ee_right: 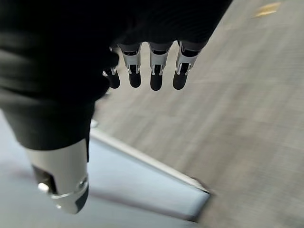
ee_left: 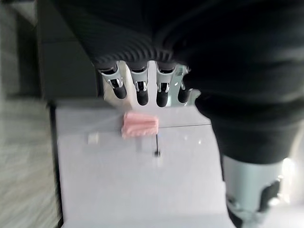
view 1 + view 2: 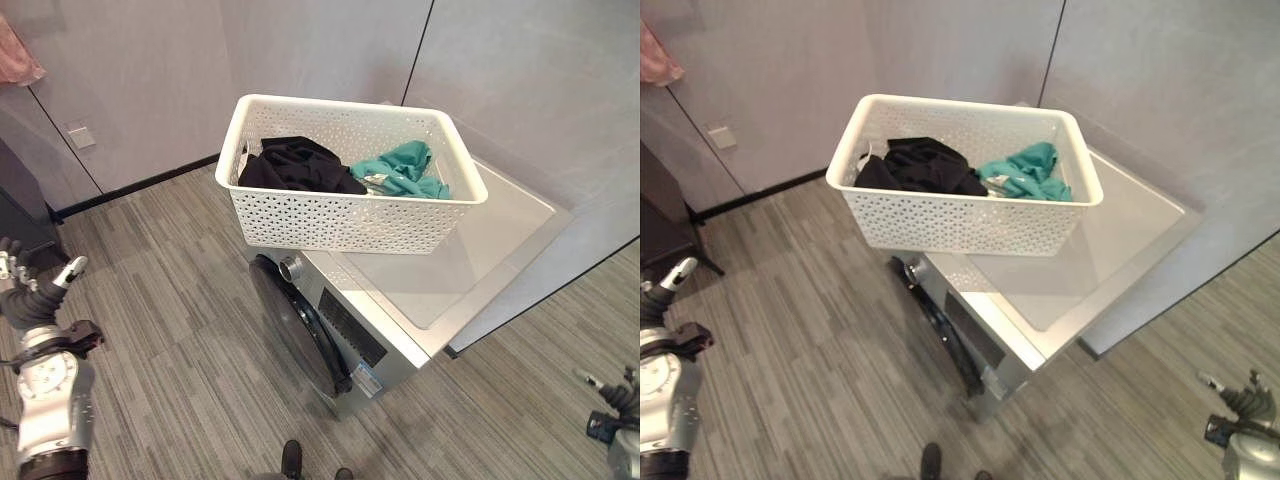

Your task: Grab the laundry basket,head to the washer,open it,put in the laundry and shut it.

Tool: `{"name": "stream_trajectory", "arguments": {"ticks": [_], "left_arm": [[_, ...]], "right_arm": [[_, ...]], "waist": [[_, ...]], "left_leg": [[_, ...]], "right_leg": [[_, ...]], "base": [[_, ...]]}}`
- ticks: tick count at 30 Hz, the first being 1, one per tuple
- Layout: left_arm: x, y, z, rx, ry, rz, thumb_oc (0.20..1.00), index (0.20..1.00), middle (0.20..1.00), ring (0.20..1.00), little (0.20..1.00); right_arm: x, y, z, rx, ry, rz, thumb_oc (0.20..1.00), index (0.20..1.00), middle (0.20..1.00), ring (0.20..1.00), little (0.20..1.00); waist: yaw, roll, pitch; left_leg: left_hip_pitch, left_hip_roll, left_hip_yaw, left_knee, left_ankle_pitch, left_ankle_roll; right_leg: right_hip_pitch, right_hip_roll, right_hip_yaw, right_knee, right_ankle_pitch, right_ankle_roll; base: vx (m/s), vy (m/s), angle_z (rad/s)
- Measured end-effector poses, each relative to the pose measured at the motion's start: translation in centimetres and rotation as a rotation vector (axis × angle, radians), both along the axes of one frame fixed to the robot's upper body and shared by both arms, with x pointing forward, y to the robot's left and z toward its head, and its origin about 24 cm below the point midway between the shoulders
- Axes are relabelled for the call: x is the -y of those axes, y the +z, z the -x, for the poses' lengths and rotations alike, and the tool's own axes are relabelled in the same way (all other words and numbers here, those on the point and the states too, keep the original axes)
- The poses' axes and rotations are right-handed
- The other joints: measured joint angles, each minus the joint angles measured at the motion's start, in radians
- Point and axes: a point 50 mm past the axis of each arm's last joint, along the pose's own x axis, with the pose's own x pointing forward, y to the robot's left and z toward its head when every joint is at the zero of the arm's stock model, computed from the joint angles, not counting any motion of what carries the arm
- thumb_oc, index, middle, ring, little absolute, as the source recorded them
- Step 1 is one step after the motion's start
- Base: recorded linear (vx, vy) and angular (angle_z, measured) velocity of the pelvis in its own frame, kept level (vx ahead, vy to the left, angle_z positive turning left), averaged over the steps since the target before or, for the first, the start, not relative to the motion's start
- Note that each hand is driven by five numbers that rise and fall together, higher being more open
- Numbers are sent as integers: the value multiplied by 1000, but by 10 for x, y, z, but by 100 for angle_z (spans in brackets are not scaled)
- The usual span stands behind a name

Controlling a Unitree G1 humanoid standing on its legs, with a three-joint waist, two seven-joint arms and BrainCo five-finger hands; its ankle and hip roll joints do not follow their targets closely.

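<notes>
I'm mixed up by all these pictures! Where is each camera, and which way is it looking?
Left eye view: on the head, looking down at the basket on the washer; left hand shows.
Right eye view: beside it, same scene; right hand shows.
Left wrist view: along the left hand's fingers toward a wall.
Right wrist view: along the right hand's fingers toward floor.

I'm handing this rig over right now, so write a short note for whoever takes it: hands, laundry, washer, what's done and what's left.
Left hand: low at the left, open, holding nothing.
Right hand: low at the right, open, holding nothing.
Basket: white, on top of the washer, over its front edge, with black clothes and teal clothes inside.
Washer door: appears shut.
Done: basket brought to the washer.
Left: open the door, load the clothes, shut it.
</notes>
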Motion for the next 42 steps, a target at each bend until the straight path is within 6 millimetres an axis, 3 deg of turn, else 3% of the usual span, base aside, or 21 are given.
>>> {"name": "stream_trajectory", "arguments": {"ticks": [4,8,12,18,24,29,34,38,42], "left_arm": [[27,-17,-10,-47,-139,34,1000,1000,1000,1000,1000],[51,-19,-17,-70,-287,16,1000,1000,1000,1000,1000],[56,-13,-11,-62,-349,-15,1000,1000,1000,1000,1000],[60,-27,-4,-138,-418,3,1000,1000,1000,1000,1000],[74,-34,-10,-173,-483,17,1000,1000,1000,1000,1000],[77,-34,-13,-184,-502,19,1000,1000,1000,1000,1000],[86,-33,-32,-179,-536,13,1000,1000,1000,1000,1000],[88,-32,-52,-178,-504,29,1000,1000,1000,1000,1000],[82,-30,-62,-176,-444,35,1000,1000,1000,1000,1000]], "right_arm": [[-12,-27,25,-71,-99,-127,1000,1000,1000,1000,1000],[-19,-40,43,-133,-122,-198,1000,1000,1000,1000,1000],[-20,-43,47,-136,-135,-229,1000,1000,1000,1000,1000],[-26,-52,69,-209,-178,-287,1000,1000,1000,1000,1000],[-38,-62,85,-292,-170,-328,1000,1000,1000,1000,1000],[-46,-68,84,-328,-119,-335,1000,1000,1000,1000,1000],[-58,-73,70,-318,-34,-346,1000,1000,1000,1000,1000],[-71,-77,54,-290,61,-348,1000,1000,1000,1000,1000],[-75,-79,61,-321,100,-342,1000,1000,1000,1000,1000]], "waist": [[-5,7,6],[-4,10,14],[-4,18,25],[-4,15,29],[-9,18,29],[-28,21,28],[-33,38,17],[-76,44,10],[-88,43,2]], "left_leg": [[7,4,3,0,1,2],[16,10,4,0,-1,3],[16,17,21,0,-3,6],[17,22,25,0,-4,6],[14,22,26,0,-7,3],[13,22,28,0,-5,6],[12,27,55,0,-9,5],[13,35,69,0,-10,4],[10,43,80,0,-14,0]], "right_leg": [[11,4,4,-11,2,-2],[21,10,6,-15,2,-2],[16,15,22,-15,4,-6],[14,19,30,-15,5,-7],[9,18,32,-15,6,-8],[6,18,34,-15,6,-9],[-2,20,60,-15,11,-14],[-5,26,76,-15,13,-17],[-16,32,88,-15,16,-20]], "base": [[-2,3,-3],[-2,1,-1],[-1,3,-12],[3,0,-4],[0,0,0],[4,-1,-1],[19,-5,-14],[32,-4,-13],[27,0,-10]]}}
